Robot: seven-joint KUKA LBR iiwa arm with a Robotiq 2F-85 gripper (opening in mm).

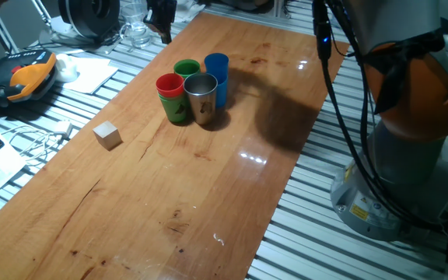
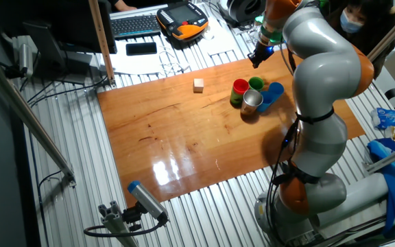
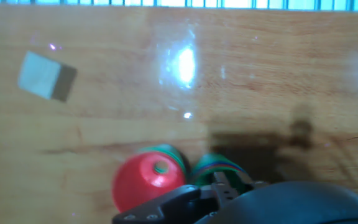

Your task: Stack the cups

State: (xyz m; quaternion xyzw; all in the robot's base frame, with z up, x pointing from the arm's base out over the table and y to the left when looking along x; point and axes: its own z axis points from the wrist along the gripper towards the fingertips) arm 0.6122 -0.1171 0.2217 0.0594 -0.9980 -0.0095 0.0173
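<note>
**Red, green, blue and steel cups clustered on the wooden table**

Red cup point(image 1: 169, 85) sits nested on a green one at the left of the cluster, a little above the middle of one fixed view. Just behind it stands a green cup point(image 1: 186, 69), and to the right of that a taller blue stack point(image 1: 217, 77). Touching the front of the group is the shiny steel cup point(image 1: 201, 96), upright with its mouth open. All four stand tight together on the wooden table point(image 1: 169, 194).

Left of the cluster, well apart from it, lies a small pale wooden cube point(image 1: 108, 134).

From the other fixed view the cups appear at upper right, with the gripper point(image 2: 258, 57) hanging above and just beyond them; whether its fingers are spread or closed cannot be told there. The hand view is blurred: the red cup point(image 3: 148, 183) fills the lower middle, the cube point(image 3: 45, 76) the upper left.
</note>
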